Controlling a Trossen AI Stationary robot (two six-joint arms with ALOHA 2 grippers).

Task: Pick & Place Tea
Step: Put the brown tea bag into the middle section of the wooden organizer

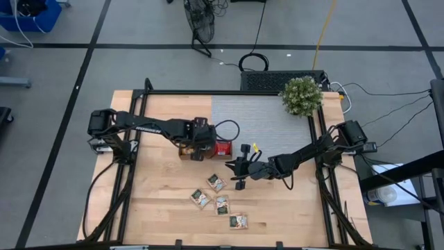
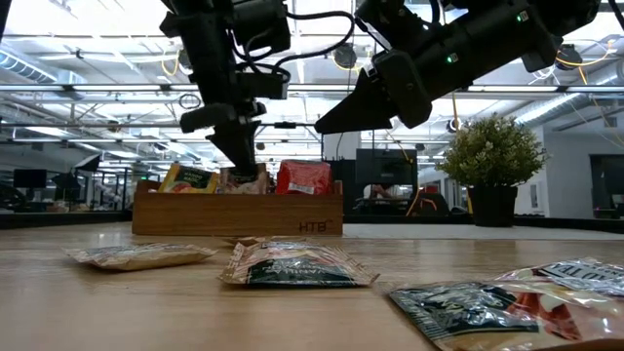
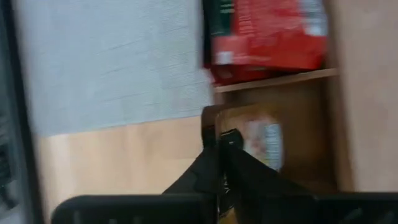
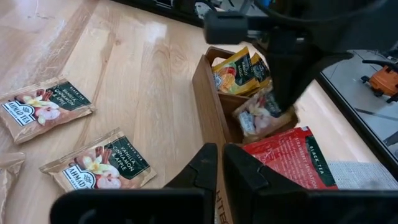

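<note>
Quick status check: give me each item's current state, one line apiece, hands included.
Left hand: down in the tray's middle compartment, on a cream sachet; grip unclear.
Right hand: shut, empty, hovering beside the tray.
Wooden tray: upright on the table.
Orange sachets: standing in one end compartment.
Red sachets: filling the other end compartment.
Cream sachet: in the middle compartment.
Loose sachets: four lying flat on the table.
Potted plant: upright.
</note>
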